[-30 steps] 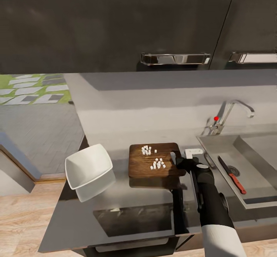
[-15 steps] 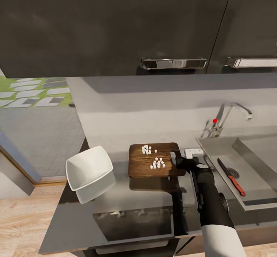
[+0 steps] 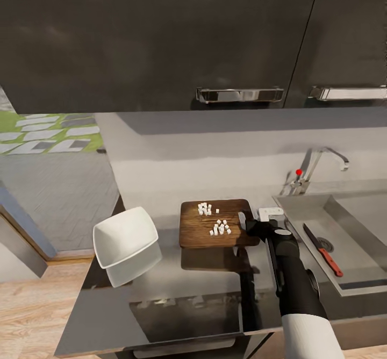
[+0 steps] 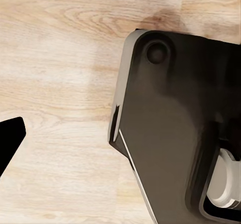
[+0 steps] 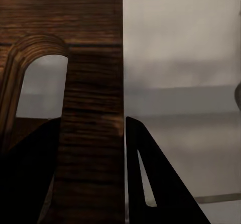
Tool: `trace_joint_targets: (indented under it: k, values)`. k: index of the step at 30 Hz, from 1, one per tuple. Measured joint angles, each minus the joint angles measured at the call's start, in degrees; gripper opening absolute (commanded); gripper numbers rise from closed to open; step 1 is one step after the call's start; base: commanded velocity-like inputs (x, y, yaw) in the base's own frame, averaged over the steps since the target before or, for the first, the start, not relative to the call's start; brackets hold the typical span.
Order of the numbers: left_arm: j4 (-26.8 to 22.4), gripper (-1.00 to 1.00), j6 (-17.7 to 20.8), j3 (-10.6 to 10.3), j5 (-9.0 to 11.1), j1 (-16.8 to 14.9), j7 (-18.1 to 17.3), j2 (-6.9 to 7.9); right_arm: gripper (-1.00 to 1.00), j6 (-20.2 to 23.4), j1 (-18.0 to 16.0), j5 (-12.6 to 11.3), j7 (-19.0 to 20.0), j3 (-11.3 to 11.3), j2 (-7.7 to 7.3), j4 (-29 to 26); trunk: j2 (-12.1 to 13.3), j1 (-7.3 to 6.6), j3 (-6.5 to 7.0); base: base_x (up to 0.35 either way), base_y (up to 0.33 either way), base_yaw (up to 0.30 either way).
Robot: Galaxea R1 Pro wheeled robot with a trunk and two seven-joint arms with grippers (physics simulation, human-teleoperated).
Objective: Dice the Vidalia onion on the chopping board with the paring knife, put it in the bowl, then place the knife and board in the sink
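Diced onion (image 3: 214,220) lies in small white cubes on the chopping board (image 3: 201,231), which is held above the countertop (image 3: 188,294) between the bowl (image 3: 125,235) and the sink (image 3: 344,230). Bare worktop lies in front of the board. The right gripper (image 3: 248,224) reaches forward along the counter, its fingers (image 5: 150,184) straddling the board's handle-hole edge. The paring knife (image 3: 323,249) rests in the sink.

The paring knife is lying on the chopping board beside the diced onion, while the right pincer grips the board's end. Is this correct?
Not quite: in the head view the paring knife lies in the sink, not on the chopping board. The diced onion is on the board, and the right pincer grips its end.
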Motion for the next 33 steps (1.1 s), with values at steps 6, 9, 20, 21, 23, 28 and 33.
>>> trace_joint_targets:
  k: [6, 9, 20, 21, 23, 28, 33]
  values:
    - [0.0, 1.00, 0.0, 0.0, 0.0, 0.0, 0.0, 0.02, -1.00, 0.0, 0.0, 0.0, 0.0, 0.0, 0.00, 0.0, 0.0, 0.00, 0.54, 0.000, 0.000, 0.000]
    - [0.0, 1.00, 0.0, 0.0, 0.0, 0.0, 0.0, 0.01, -1.00, 0.1, 0.0, 0.0, 0.0, 0.0, 0.00, 0.0, 0.0, 0.00, 0.81, 0.000, 0.000, 0.000]
    - [0.0, 1.00, 0.0, 0.0, 0.0, 0.0, 0.0, 0.02, -1.00, 0.1, 0.0, 0.0, 0.0, 0.0, -0.01, 0.0, 0.0, 0.00, 1.80, 0.000, 0.043, 0.000]
    - [0.0, 1.00, 0.0, 0.0, 0.0, 0.0, 0.0, 0.02, -1.00, 0.0, 0.0, 0.1, 0.0, 0.0, -0.01, 0.0, 0.0, 0.00, 1.89, 0.000, 0.221, 0.000]
    - [0.0, 1.00, 0.0, 0.0, 0.0, 0.0, 0.0, 0.02, -1.00, 0.0, 0.0, 0.0, 0.0, 0.0, -0.01, 0.0, 0.0, 0.00, 2.07, 0.000, 0.263, 0.000]
    - [0.0, 1.00, 0.0, 0.0, 0.0, 0.0, 0.0, 0.02, -1.00, 0.0, 0.0, 0.1, 0.0, 0.0, -0.01, 0.0, 0.0, 0.00, 2.52, 0.000, 0.292, 0.000]
    - [0.0, 1.00, 0.0, 0.0, 0.0, 0.0, 0.0, 0.02, -1.00, 0.0, 0.0, 0.1, 0.0, 0.0, -0.01, 0.0, 0.0, 0.00, 2.97, 0.000, 0.298, 0.000]
